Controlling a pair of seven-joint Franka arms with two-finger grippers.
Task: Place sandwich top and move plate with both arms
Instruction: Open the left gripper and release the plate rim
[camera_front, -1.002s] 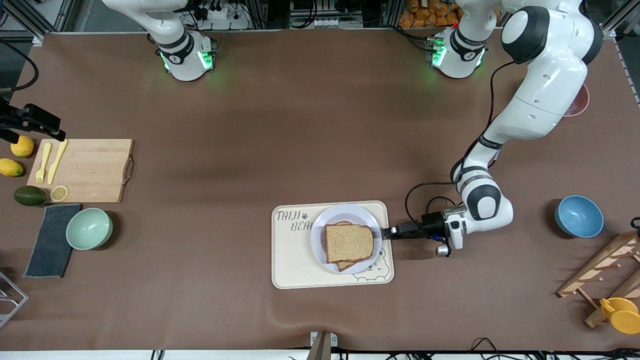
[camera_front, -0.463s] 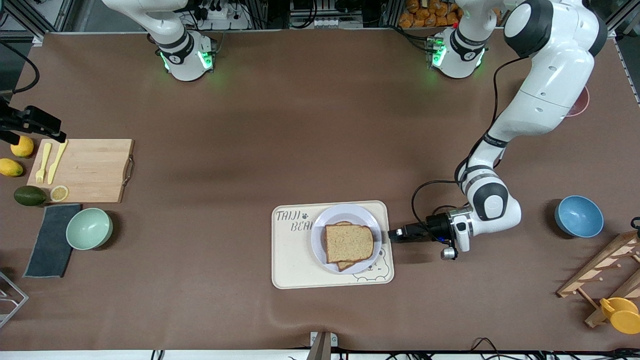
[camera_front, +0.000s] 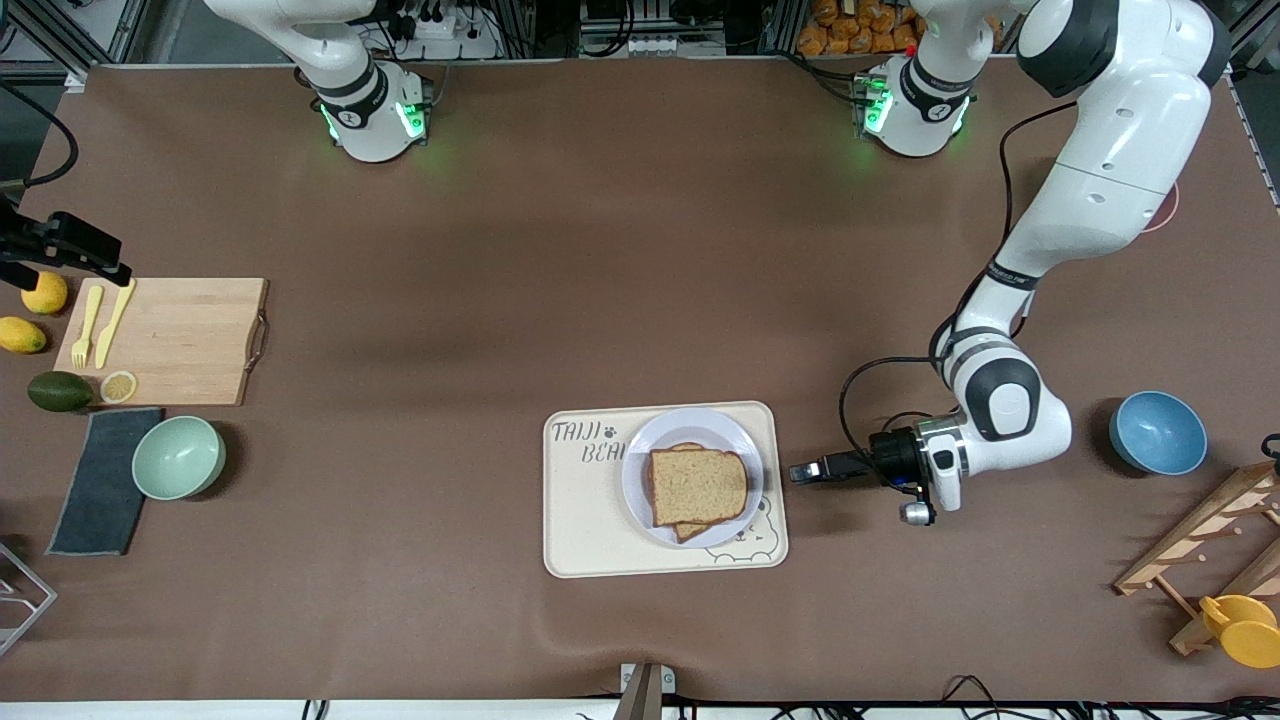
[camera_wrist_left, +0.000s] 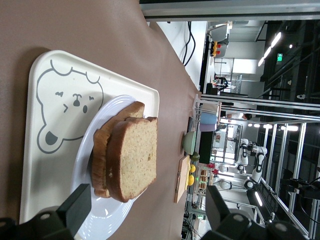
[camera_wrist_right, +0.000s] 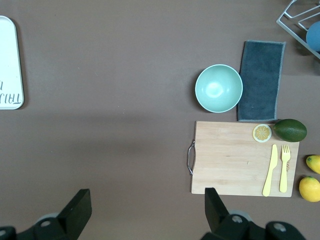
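Sandwich top (camera_front: 698, 485) lying flat on the lower slice, square-ish, light brown and speckled, ringed with darker crust. Sits slightly skewed, with a corner of the lower slice peeking out at 6 o'clock. Both stacked in the middle of the plate (camera_front: 690, 425), round, pale lavender-white, raised rim. Plate itself resting on the 3 o'clock half of the bear-printed tray (camera_front: 585, 520), partly covering the bear drawing.

Left claw (camera_front: 797, 472) released, fingers spread wide and holding nothing, low over bare tabletop (camera_front: 640, 300) at the plate's 3 o'clock. Just off the tray's edge, clear of the rim, pointed straight at it.

Right claw (camera_wrist_right: 146, 200) likewise gaping and empty, waiting high at the right arm's end, looking down on the cutting board (camera_wrist_right: 242, 157) and the mint green bowl (camera_wrist_right: 218, 88).

Handling, by the look of it: bread soft, light and crumbly, merely resting, so likely to slide if the plate tips. Plate stiff and smooth, probably slick under a pinch. Best taken by the raised rim at 3 and 9 o'clock, one claw each, and kept dead level. Little room at 3 o'clock, with the rim close to the tray's lip there. Placing looks done; moving the plate not yet begun.
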